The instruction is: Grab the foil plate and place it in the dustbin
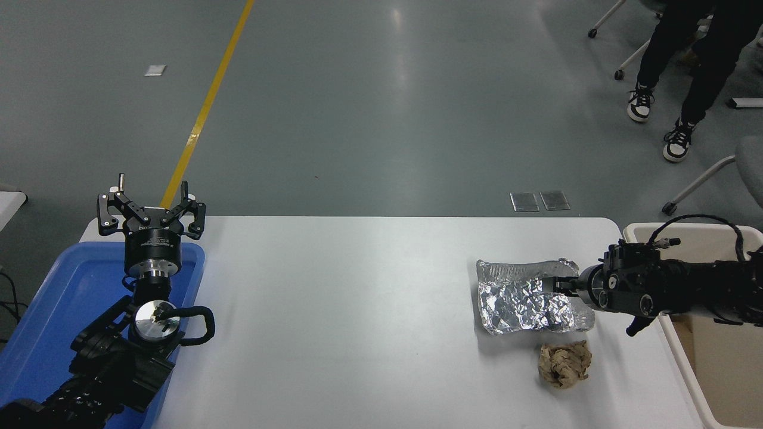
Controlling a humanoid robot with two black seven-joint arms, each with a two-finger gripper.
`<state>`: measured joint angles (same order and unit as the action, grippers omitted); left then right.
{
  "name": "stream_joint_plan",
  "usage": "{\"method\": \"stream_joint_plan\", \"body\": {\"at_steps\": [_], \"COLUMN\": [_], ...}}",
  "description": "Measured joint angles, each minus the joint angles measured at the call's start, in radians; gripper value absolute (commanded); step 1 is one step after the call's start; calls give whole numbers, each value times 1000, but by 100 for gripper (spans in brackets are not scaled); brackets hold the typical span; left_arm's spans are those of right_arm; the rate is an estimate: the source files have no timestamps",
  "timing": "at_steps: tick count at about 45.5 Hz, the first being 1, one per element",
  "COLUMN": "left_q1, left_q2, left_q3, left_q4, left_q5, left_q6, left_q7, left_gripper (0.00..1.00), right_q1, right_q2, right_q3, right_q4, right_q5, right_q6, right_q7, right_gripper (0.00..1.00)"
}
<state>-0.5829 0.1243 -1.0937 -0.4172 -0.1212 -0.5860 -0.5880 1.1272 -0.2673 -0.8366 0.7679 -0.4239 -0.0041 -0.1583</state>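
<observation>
The foil plate [517, 298] lies flat on the right part of the white table [357, 310], silver and crinkled. My right gripper [559, 286] comes in from the right edge, low over the plate's right rim, pointing left; I cannot tell how it is set or whether it touches the foil. The cream dustbin [733, 375] stands off the table's right edge, under and behind the right arm. My left gripper [151, 205] is parked, open and empty, above the blue tray at the lower left.
A crumpled brown paper ball [564, 363] lies just in front of the foil plate. The shallow blue tray [42, 310] sits at the table's left end. A person's legs [679, 59] and chair legs are on the floor at the top right.
</observation>
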Motion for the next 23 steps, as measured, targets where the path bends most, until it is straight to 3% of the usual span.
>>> {"method": "stream_joint_plan", "body": {"at_steps": [3, 8, 9, 11, 23], "left_q1": [0, 0, 0, 0, -1], "left_q2": [0, 0, 0, 0, 0], "left_q3": [0, 0, 0, 0, 0], "left_q4": [0, 0, 0, 0, 0], "left_q5": [0, 0, 0, 0, 0], "left_q6": [0, 0, 0, 0, 0], "left_q7": [0, 0, 0, 0, 0], "left_gripper": [99, 99, 99, 99, 99], "right_q1": [-18, -40, -44, -49, -63], "right_q2": [5, 10, 11, 13, 15], "right_q3": [10, 19, 20, 23, 30], "right_q4": [-16, -35, -40, -46, -67], "right_q5": [0, -1, -1, -1, 0], "right_q6": [-7, -15, -17, -21, -43], "right_q7": [0, -1, -1, -2, -4], "right_gripper": [38, 28, 22, 0, 0]}}
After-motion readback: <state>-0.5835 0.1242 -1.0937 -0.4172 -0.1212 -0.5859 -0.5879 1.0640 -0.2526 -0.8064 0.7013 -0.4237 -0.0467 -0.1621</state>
